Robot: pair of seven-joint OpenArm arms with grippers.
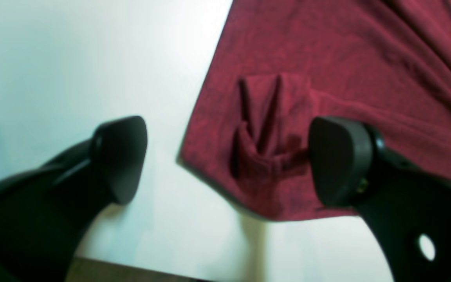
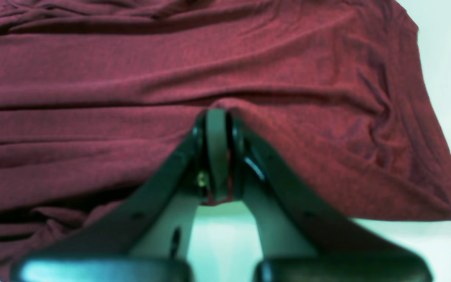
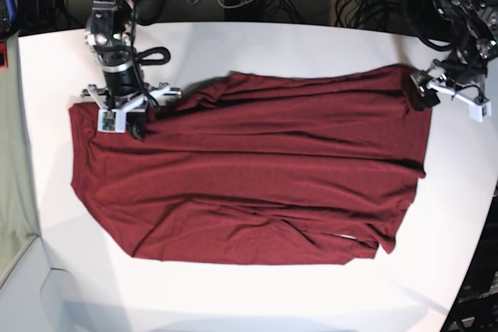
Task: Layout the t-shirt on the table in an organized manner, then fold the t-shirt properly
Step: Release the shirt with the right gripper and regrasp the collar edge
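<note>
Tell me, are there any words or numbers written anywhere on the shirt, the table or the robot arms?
None that can be read.
The t-shirt is plain dark red with no print.
The table is bare white, with no marks.
The left gripper and right gripper are black with white parts, with no labels that can be read.
The gear behind the table is too small and dark to read.

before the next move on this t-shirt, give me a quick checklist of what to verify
1. Left gripper let go of the t-shirt: ok, jaws wide apart, pinched tuft sits between them.
2. Right gripper holding cloth: ok, shut on a fold.
3. T-shirt fully on the table: ok, white surface shows past every edge in the base view.
4. T-shirt lying flat: not ok, long creases run across it.
5. Sleeves laid out: cannot tell.
</note>
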